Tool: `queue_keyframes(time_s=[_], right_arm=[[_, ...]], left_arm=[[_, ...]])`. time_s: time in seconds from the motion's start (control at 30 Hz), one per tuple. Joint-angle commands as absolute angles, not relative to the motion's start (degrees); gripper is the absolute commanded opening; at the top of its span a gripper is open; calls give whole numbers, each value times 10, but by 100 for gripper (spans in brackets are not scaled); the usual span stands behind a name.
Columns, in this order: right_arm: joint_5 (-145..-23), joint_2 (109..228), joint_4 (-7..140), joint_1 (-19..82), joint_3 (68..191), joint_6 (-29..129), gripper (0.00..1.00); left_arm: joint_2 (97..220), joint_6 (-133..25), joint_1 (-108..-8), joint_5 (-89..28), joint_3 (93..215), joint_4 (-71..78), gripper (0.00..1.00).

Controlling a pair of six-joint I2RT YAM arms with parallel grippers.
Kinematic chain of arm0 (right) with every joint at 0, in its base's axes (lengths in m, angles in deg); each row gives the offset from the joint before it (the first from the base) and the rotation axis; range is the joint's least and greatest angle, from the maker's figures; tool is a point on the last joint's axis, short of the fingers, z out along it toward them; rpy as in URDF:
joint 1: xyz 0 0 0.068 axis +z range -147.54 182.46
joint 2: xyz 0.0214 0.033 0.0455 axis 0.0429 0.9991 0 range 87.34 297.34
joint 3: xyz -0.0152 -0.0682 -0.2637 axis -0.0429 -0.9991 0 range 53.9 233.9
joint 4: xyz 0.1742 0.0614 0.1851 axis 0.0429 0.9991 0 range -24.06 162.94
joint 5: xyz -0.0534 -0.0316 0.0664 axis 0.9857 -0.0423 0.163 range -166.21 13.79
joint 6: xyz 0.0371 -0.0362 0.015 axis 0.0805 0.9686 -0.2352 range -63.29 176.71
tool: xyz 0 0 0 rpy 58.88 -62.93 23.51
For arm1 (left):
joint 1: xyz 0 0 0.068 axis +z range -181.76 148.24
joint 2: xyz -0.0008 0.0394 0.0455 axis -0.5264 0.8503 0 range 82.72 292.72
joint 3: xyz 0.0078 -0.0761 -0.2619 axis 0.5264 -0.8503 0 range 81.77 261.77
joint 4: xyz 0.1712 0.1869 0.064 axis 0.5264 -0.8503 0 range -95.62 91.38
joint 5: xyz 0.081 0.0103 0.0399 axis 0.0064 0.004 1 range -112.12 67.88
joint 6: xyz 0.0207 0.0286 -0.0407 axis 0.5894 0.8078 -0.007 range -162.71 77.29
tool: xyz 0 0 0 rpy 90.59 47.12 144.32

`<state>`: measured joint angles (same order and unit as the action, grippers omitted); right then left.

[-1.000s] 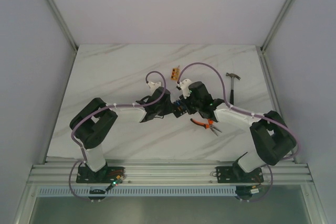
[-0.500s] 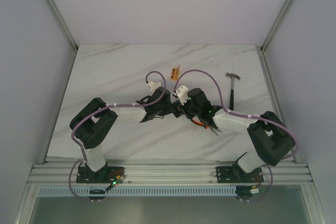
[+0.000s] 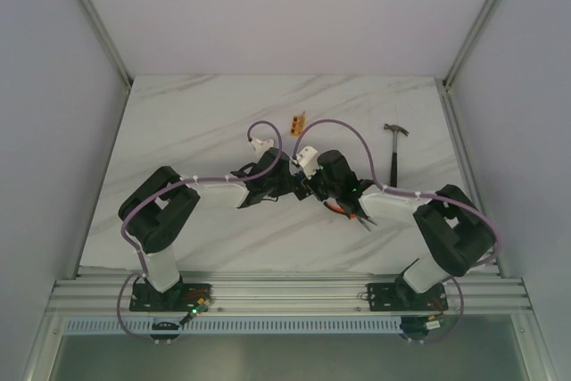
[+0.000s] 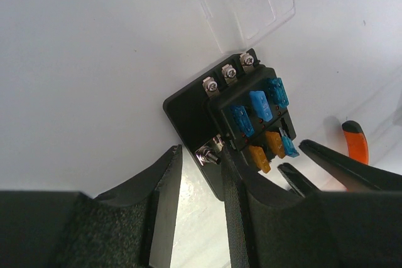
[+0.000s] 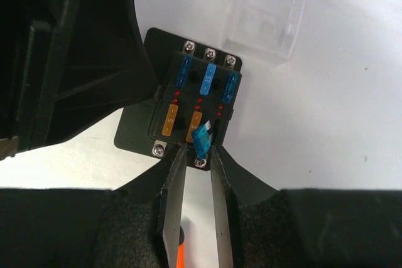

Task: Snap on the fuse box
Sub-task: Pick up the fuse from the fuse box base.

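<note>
two rows of fuses (image 5: 210,80), black fuse box (image 5: 134,135)

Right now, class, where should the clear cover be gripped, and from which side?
Probably take the clear cover from above, jaws across two opposite side walls. It lies flat on the table beyond the screw end of the fuse box, so those parallel walls are what is exposed.

White table (image 3: 178,140) with faint grey veining. Near its centre lies the black fuse box (image 5: 201,98), with a clear plastic cover (image 5: 267,20) just beside it and orange-handled pliers (image 3: 350,214) nearby, partly hidden. A hammer (image 3: 393,149) lies toward the right edge, and a small orange block (image 3: 297,122) farther back.
</note>
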<state>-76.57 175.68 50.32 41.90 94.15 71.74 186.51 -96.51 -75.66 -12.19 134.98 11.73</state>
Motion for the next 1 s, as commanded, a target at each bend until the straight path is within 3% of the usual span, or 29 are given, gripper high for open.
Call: queue_keyframes(time_s=[0.0,0.23,0.7,0.97], right_arm=[[-758,1784,513,422,965,732,28],[-751,1797,518,422,978,736,24],[-746,1782,514,411,993,713,1],[-799,1772,612,410,1041,686,0]], left_arm=[[1881,-949,-754,-121,1339,69,41],[1881,-949,-754,-125,1338,70,41],[1873,-948,-753,-128,1320,72,39],[1853,-943,-753,-131,1297,73,38]])
